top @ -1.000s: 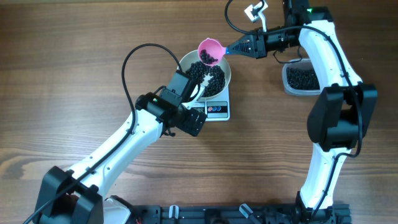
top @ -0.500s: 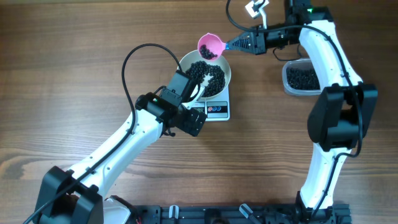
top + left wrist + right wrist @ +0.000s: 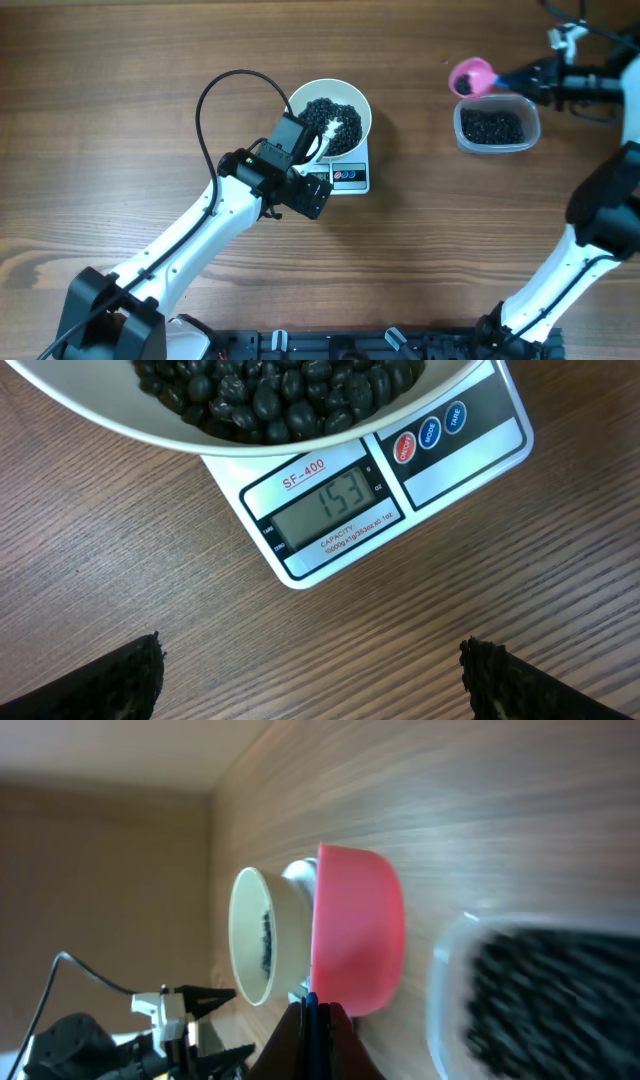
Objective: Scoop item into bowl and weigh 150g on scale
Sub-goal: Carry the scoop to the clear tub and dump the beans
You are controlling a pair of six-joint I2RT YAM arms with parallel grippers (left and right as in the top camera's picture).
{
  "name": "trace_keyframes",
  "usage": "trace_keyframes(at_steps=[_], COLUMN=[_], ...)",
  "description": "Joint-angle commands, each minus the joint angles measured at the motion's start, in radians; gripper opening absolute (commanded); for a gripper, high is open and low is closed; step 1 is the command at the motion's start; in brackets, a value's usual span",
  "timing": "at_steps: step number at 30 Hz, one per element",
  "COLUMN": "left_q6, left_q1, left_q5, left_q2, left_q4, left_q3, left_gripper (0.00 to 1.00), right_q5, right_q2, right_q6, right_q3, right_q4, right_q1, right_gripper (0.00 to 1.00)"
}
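- Blocking much of the overhead view, the left arm's wrist covers the display and near-left corner of the scale (image 3: 468, 460); only the scale's right end shows there.
- The left wrist view cuts the bowl (image 3: 363, 108) off at the top, so only its near wall and some of the item (image 3: 328, 110) appear.
- The right wrist view is blurred. The clear tub (image 3: 460, 130) is a dark smear, and the blue handle of the pink scoop (image 3: 470, 75) is nearly lost between the fingers.
- The frame's right edge cuts off part of the right arm in the overhead view.
- Counted: one bowl, one scale, one scoop, one tub, two grippers.
- The scale carries three round buttons, one red and two blue, and its display reads 153.
- The beans are too many to count. They lie in three lots: a heap in the bowl, a layer in the tub and a few in the scoop.
- The bowl stands on the scale near the middle of the worktop (image 3: 120, 80).
- The left gripper (image 3: 317, 676) is spread wide and holds nothing. Its tips hover well above the table, just in front of the scale, with the bowl just beyond.
- The right gripper (image 3: 535, 79) is pressed together on the scoop's handle, at the tub's far-left corner and well apart from the bowl.
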Motion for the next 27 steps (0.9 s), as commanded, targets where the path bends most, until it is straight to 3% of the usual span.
trace_keyframes(at_steps=[1, 6, 12, 19, 22, 27], left_q6=[0.012, 0.012, 0.012, 0.012, 0.012, 0.012], left_q1=[0.007, 0.007, 0.007, 0.007, 0.007, 0.007], left_q5=[0.005, 0.005, 0.005, 0.005, 0.005, 0.005], left_q2=[-0.016, -0.016, -0.016, -0.017, -0.016, -0.016], left_q4=[0.002, 0.002, 0.002, 0.002, 0.002, 0.002], left_q3=[-0.005, -0.005, -0.005, -0.005, -0.005, -0.004], left_gripper=[1.0, 1.0, 1.0, 1.0, 1.0, 1.0], right_q5=[0.061, 0.34, 0.454, 0.803, 1.078, 1.325], right_q2=[-0.044, -0.089, -0.253, -0.317, -0.317, -0.317], right_q6=[-0.048, -0.04, 0.034, 0.065, 0.09, 0.031], right_q3=[0.008, 0.008, 0.008, 0.008, 0.008, 0.008], right_q4=[-0.05, -0.201, -0.084, -0.012, 0.024, 0.035], right_q1=[-0.091, -0.18, -0.132, 0.09, 0.232, 0.371], right_gripper=[0.04, 0.04, 0.04, 0.04, 0.04, 0.04])
